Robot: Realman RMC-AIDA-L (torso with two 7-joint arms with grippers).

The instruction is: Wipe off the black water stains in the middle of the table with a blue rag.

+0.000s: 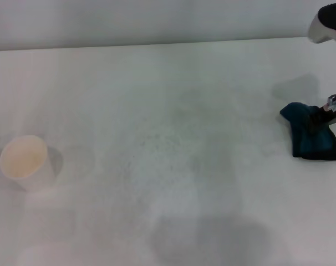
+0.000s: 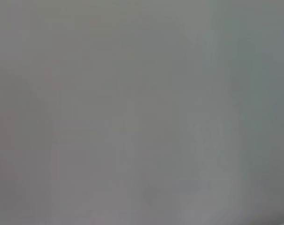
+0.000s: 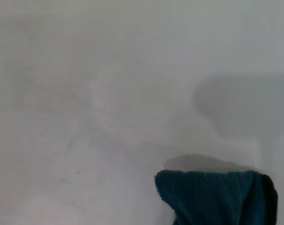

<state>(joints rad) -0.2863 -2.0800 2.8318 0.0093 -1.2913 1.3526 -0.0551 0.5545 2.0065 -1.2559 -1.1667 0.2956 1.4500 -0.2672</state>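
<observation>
The blue rag [image 1: 311, 136] is a crumpled dark teal cloth at the far right of the white table [image 1: 173, 100]. My right gripper [image 1: 325, 117] comes in from the right edge and is shut on the rag's upper part. In the right wrist view the blue rag [image 3: 217, 197] hangs close by, with a soft shadow on the table under it. No black water stains show. The middle of the table carries only faint grey speckling [image 1: 157, 141]. The left gripper is out of view, and the left wrist view is a blank grey.
A white cup [image 1: 25, 162] stands upright near the table's left edge. A pale wall runs along the table's far edge [image 1: 157, 43]. Soft grey shadows lie on the near part of the table [image 1: 212, 238].
</observation>
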